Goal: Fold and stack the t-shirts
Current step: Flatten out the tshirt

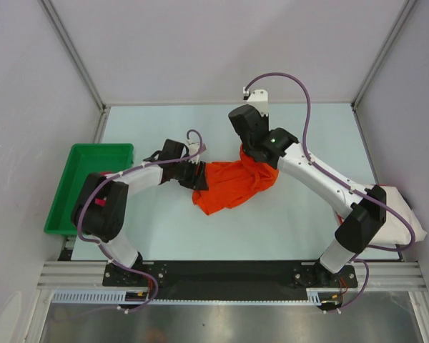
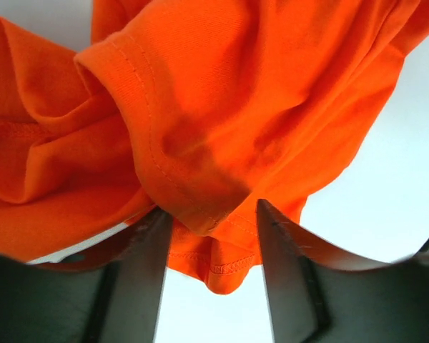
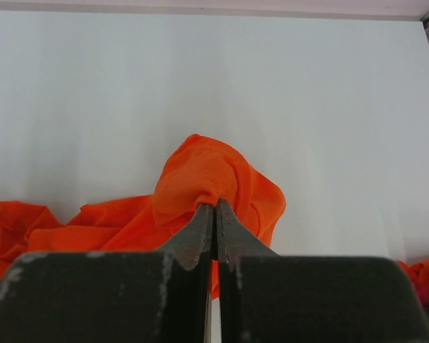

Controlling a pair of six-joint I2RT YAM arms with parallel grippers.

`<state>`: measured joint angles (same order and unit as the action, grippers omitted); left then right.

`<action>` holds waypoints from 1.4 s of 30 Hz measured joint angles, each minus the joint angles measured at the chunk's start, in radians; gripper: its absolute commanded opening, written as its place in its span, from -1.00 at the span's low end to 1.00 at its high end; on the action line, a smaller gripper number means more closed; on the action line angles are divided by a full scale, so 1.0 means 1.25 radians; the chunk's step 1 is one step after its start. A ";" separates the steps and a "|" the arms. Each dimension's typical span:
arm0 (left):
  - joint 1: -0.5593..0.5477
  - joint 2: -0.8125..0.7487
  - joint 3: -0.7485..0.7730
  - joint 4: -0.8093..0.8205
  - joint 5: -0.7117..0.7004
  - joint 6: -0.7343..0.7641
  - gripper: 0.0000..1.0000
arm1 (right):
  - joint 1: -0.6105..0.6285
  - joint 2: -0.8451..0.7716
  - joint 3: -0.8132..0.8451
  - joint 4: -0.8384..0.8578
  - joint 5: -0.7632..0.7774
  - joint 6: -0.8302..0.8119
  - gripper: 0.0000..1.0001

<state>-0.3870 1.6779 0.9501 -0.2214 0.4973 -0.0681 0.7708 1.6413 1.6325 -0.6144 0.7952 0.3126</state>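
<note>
While your right gripper clamps the orange t-shirt, jaws together, note the left gripper. Its jaws stand apart around a hemmed fold.

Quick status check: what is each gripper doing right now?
Left gripper: open, jaws on either side of a hem fold of the bright orange cloth t-shirt.
Right gripper: shut, pinching a bunch of the same t-shirt.

A green plastic tray is sitting at the left edge of the pale table; grey panels are enclosing it.
</note>
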 measured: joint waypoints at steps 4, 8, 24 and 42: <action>0.000 -0.012 -0.005 -0.005 -0.022 -0.009 -0.08 | 0.000 0.000 0.000 0.005 -0.003 0.002 -1.00; 0.000 -0.032 -0.006 -0.011 -0.038 -0.016 -0.47 | 0.000 0.000 -0.003 0.008 -0.007 0.008 -1.00; -0.006 -0.057 -0.021 -0.023 -0.060 -0.024 -0.44 | 0.007 0.000 -0.026 0.016 -0.014 0.032 -1.00; -0.039 -0.038 0.025 -0.125 -0.189 0.009 -1.00 | 0.011 0.000 -0.038 0.016 -0.013 0.043 -1.00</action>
<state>-0.4362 1.6302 0.9810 -0.3771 0.2607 -0.0574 0.7841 1.6413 1.5845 -0.5938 0.7788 0.3664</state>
